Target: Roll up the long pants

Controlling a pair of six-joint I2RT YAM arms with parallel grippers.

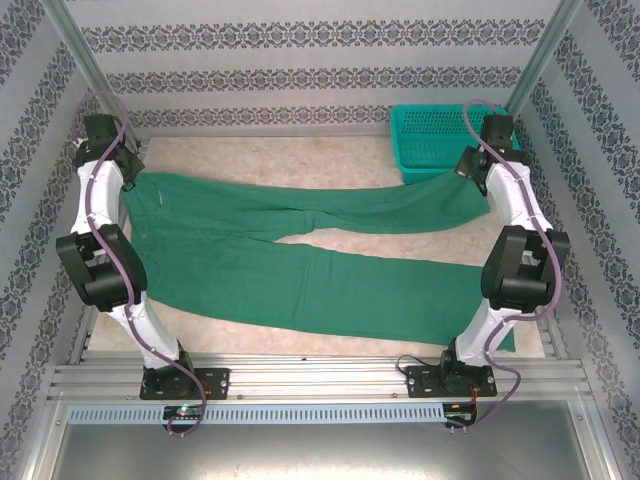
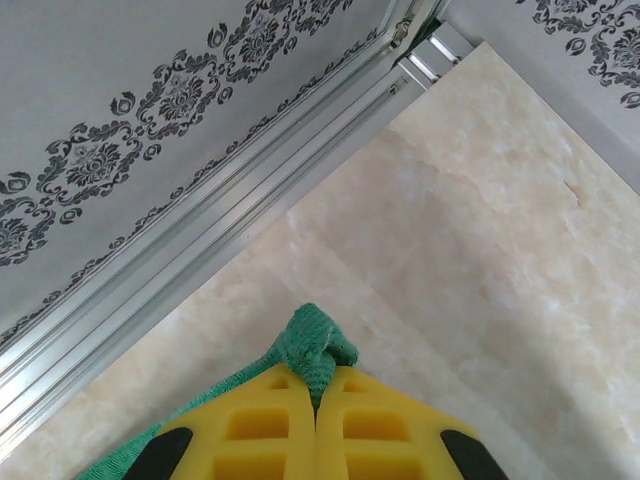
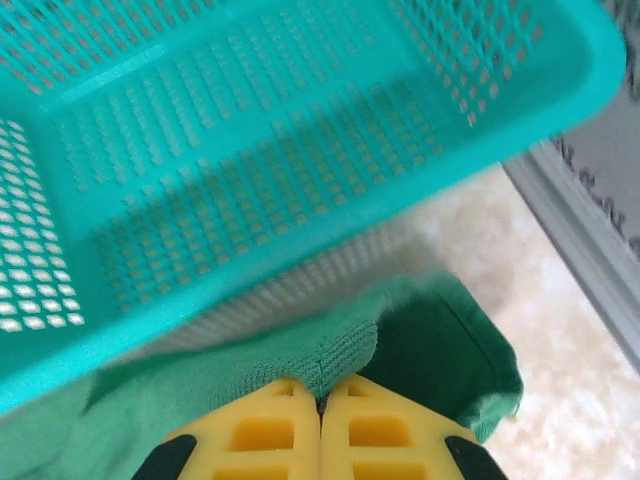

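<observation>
Soft dark green fabric long pants (image 1: 300, 270) are partly lifted off the marbled table (image 1: 260, 160), waist left, legs right. The left gripper (image 2: 316, 385) is clamped on a waist corner. The right gripper (image 3: 321, 395) pinches a leg hem beside a teal plastic mesh basket (image 1: 435, 140). Light, floppy cloth, probably best held by its edges.

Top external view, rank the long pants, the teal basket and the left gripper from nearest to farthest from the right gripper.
1. long pants: far leg's cuff pinched in the shut right gripper.
2. teal basket: just beyond it, far right corner.
3. left gripper: far left, pinching the waist end.
</observation>
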